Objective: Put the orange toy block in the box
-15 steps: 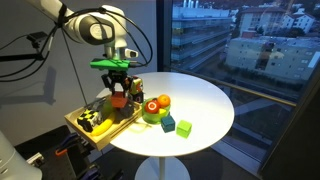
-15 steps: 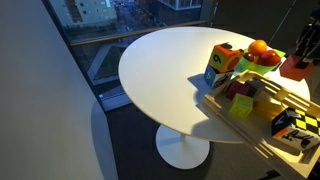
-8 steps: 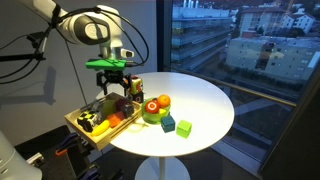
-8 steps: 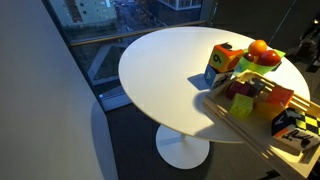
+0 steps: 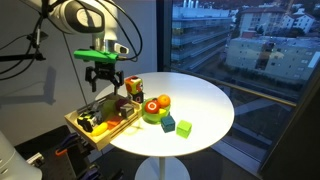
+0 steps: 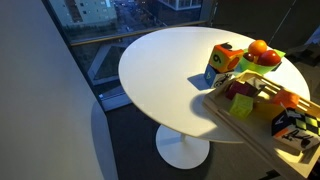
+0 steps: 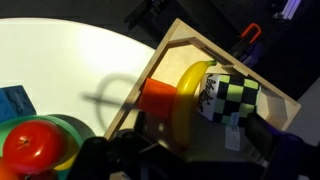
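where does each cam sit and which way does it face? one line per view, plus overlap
Exterior view: back from the round table, facing the window; arm and open gripper show above the box.
Exterior view: close at the table's edge, looking past the multicoloured cube toward the glass; no robot part shows.
Wrist view: looks down into the box's corner at the orange toy block; dark fingers at the bottom edge.
Shared: all three see the box and the table.
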